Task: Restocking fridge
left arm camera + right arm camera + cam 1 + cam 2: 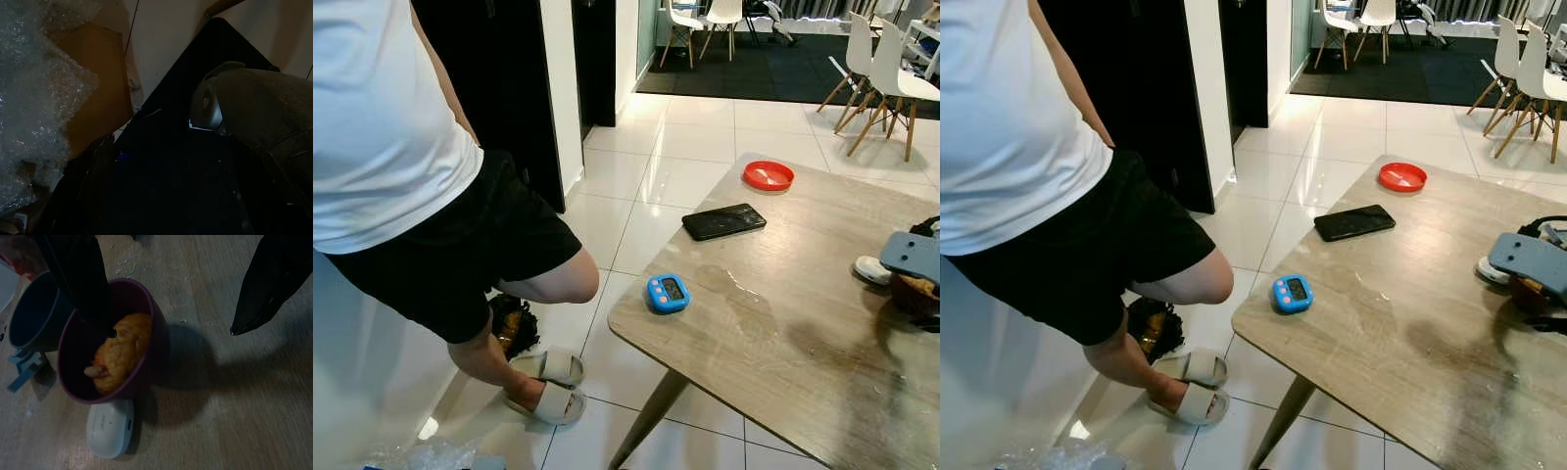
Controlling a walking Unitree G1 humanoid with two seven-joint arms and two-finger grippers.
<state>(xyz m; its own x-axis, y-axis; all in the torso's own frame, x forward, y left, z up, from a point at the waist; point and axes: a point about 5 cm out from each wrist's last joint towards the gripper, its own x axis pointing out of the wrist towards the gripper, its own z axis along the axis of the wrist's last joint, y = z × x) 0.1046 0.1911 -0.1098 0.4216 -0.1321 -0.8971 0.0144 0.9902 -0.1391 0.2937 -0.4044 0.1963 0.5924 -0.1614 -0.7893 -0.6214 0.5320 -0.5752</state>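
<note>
fingers point(83, 279) straddle bowl point(146, 323) on table point(783, 323)

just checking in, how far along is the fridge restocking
Nothing looks stocked yet. In hand: the right gripper hovers with open jaws over the dark purple cup holding orange food, one finger inside its rim, on the wooden table. Left: gripping, lifting and carrying it to the fridge. A person in white shirt stands nearby.
</note>
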